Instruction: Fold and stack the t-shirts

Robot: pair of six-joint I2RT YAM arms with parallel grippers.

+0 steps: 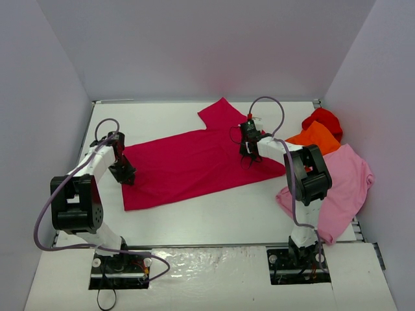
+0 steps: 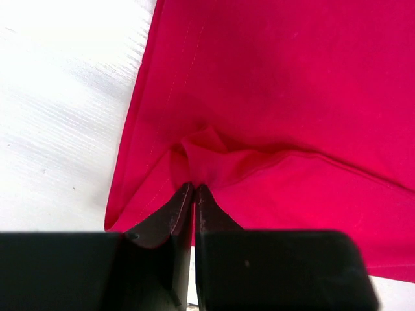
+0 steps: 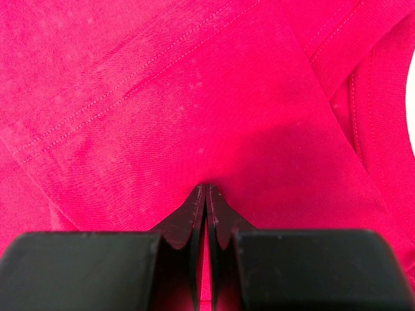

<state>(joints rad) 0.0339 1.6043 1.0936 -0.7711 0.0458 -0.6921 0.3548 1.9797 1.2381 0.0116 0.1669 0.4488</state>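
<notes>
I am pinching the left hem of the raspberry-red t-shirt in my closed left fingers, and my right fingers are pressing shut near its collar (hold unclear). It is lying flat on the bench, folded in half lengthwise. The orange one, pink one and bright red one are waiting heaped at right.

Half-folded t-shirt flat at table centre, my left gripper at its left hem, my right gripper at its right end, heaped t-shirts at table's right edge.
</notes>
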